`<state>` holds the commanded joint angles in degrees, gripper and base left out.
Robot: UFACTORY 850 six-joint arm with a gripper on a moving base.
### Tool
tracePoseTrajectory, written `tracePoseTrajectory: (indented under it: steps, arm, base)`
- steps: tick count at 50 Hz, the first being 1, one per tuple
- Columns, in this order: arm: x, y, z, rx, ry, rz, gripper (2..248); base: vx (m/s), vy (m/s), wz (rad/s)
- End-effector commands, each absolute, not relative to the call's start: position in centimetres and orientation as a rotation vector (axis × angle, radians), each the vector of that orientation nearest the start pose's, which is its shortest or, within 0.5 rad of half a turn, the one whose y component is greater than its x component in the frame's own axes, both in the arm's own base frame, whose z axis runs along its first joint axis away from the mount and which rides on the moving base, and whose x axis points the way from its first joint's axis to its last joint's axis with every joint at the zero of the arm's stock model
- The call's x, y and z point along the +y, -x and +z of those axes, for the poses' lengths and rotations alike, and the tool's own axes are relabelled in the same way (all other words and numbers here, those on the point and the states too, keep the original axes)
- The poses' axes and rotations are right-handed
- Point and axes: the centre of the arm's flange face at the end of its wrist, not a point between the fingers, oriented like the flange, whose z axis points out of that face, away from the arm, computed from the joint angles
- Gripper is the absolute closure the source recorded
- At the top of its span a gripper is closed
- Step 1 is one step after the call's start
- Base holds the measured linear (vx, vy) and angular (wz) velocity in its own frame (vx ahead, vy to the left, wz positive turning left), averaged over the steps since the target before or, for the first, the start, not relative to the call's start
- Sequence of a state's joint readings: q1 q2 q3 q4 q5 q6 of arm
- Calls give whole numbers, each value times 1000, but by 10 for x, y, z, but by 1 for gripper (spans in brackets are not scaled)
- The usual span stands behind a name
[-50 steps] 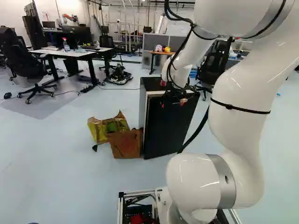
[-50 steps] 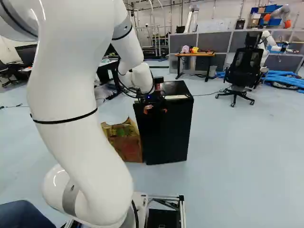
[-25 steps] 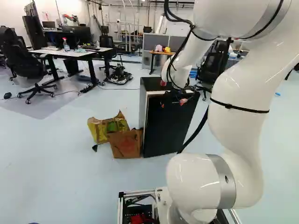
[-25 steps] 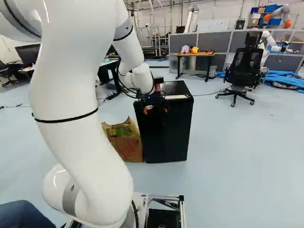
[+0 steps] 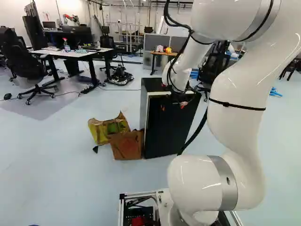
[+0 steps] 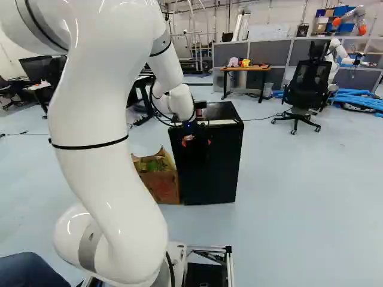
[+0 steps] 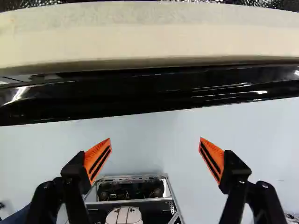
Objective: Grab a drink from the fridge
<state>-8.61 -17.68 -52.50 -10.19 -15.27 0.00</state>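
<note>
In the right base view my gripper is at the upper front of the small black fridge, which stands upright with its door apparently shut. The left base view shows the same fridge with the gripper partly lost against its dark front. In the wrist view the gripper is open, its orange pads wide apart with nothing between them. Ahead of the fingers run the fridge's pale top strip and glossy black edge. No drink can be seen; the inside of the fridge is hidden.
An open cardboard box stands against the fridge's side. A small dark object sits on the fridge top. Farther back are an office chair, a small table and a white desk. Another robot stands at the back right.
My arm has shifted a little, leftward in the left base view and rightward in the right base view, with the gripper slightly displaced before the fridge. The base and the fridge have stayed put.
</note>
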Motion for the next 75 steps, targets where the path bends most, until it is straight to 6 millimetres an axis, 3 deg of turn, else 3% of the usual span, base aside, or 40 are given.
tracePoseTrajectory:
  steps: [15,75]
  arm:
    - [-82,-514,375,-23,3196,-524,3]
    - [-82,-520,377,-28,3177,-626,3]
  base:
    - [0,0,0]
    - [0,0,0]
